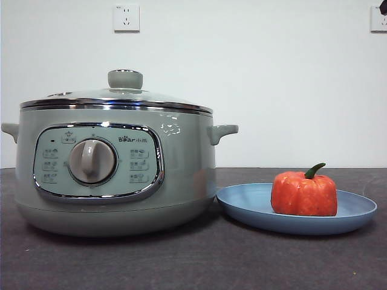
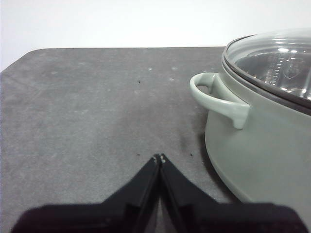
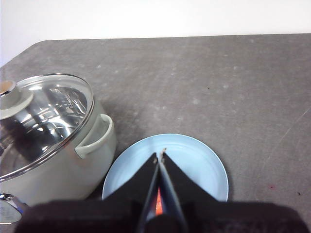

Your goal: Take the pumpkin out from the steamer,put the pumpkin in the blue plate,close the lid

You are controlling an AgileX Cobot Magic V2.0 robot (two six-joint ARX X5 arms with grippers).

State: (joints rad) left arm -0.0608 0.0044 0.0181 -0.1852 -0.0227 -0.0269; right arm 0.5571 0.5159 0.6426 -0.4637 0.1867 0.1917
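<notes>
**Pumpkin plated, lid seated, both my grippers clear**

My right gripper [image 3: 161,156] hangs above the blue plate [image 3: 204,160], jaws pressed together and holding nothing. The pumpkin [image 1: 304,194] lies directly below it: between the closed jaws in my right wrist view I catch only a sliver of orange. From the front it sits upright on the plate [image 1: 357,211], toward the middle, its curved dark green stem leaning to one side. It is blocky and rounded with no marked long axis, orange-red with a slightly mottled sheen.

My left gripper [image 2: 159,158] is also pressed shut and empty, hovering over bare table [image 2: 97,107] just beside the steamer [image 2: 262,145], on the side away from the plate. A side handle [image 2: 218,97] points toward it.

The lid [image 1: 121,96] sits level on the steamer's [image 1: 115,175] chrome rim, green knob [image 1: 125,78] on top; through the glass my right wrist view shows only the shiny inner pot. The plate stands just beside the steamer, its rim near the pot's base; I cannot tell whether they touch.

I judge all three steps done. If anything remained, my right arm is the nearer one to both pumpkin and knob, and the only move it calls for is lifting straight away without brushing the stem.
</notes>
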